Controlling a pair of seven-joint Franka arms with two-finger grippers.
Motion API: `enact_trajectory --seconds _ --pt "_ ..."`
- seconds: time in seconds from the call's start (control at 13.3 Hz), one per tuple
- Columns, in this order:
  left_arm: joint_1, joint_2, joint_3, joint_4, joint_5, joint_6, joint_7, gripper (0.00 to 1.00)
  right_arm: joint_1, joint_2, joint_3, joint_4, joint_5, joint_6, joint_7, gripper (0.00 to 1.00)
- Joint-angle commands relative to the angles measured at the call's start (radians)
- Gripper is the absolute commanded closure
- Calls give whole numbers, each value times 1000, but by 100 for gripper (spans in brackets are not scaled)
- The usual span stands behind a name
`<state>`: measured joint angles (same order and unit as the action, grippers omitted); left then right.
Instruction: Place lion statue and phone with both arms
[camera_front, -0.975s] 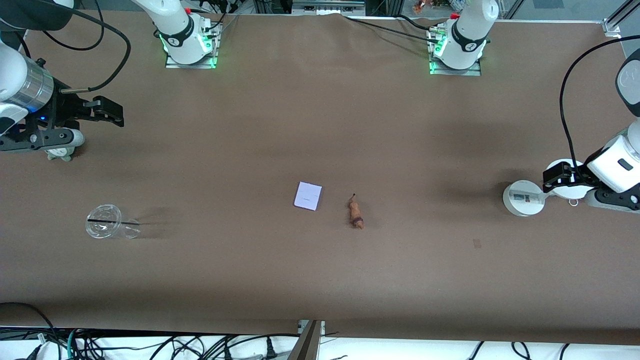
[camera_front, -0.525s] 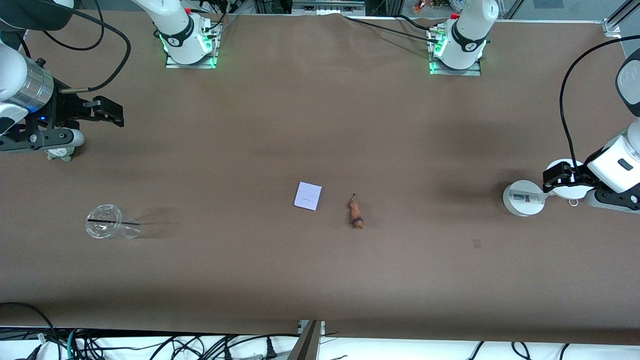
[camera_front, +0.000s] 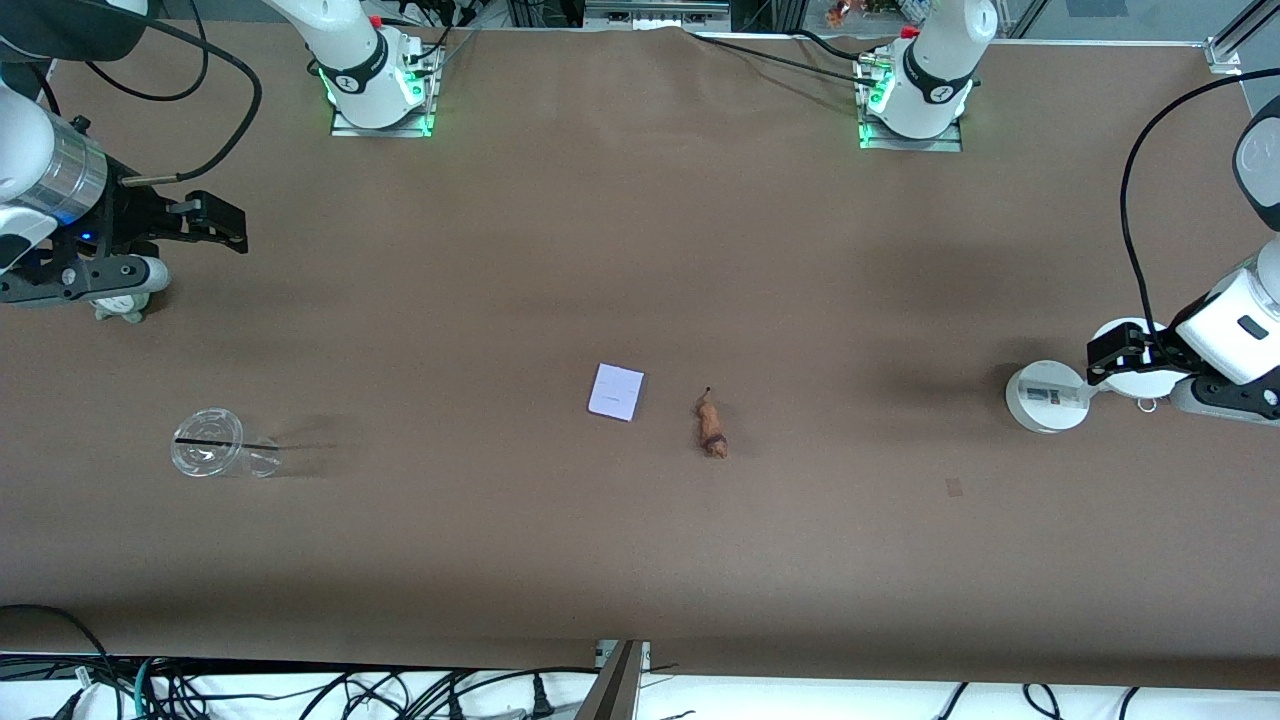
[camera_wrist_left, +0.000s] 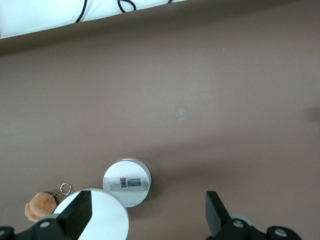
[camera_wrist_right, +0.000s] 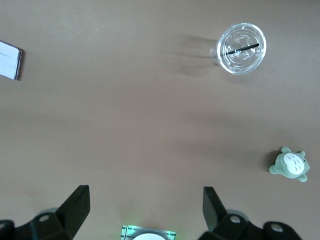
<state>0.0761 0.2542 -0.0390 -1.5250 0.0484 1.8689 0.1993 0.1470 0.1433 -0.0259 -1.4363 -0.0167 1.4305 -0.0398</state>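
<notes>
The phone, a flat pale lavender-white rectangle, lies on the brown table near its middle. The lion statue, small and orange-brown with a dark mane band, lies beside it toward the left arm's end. My left gripper hangs open and empty over a white round stand at the left arm's end; its fingers stand wide apart in the left wrist view. My right gripper hangs open and empty at the right arm's end. The right wrist view shows its own gripper open and the phone at the edge.
A white round stand with a disc top stands under the left gripper, a brown plush beside it. A clear plastic cup and a grey-green plush sit at the right arm's end.
</notes>
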Motion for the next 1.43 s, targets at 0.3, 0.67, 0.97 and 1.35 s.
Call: enact_trajectory --seconds 0.3,0.67,0.97,1.35 --pt "2 -18 -1 -3 -10 -5 -4 0 -7 4 11 17 1 -4 -11 0" --pt "1 -18 -1 -1 -10 -5 -4 0 -7 4 11 17 1 -1 -9 0" --pt "-7 -18 -2 -1 -10 -2 -8 0 -6 4 11 17 1 1 -5 0" --pt "-10 -20 -50 2 -10 -5 -76 0 -7 13 11 17 4 -1 -5 0"
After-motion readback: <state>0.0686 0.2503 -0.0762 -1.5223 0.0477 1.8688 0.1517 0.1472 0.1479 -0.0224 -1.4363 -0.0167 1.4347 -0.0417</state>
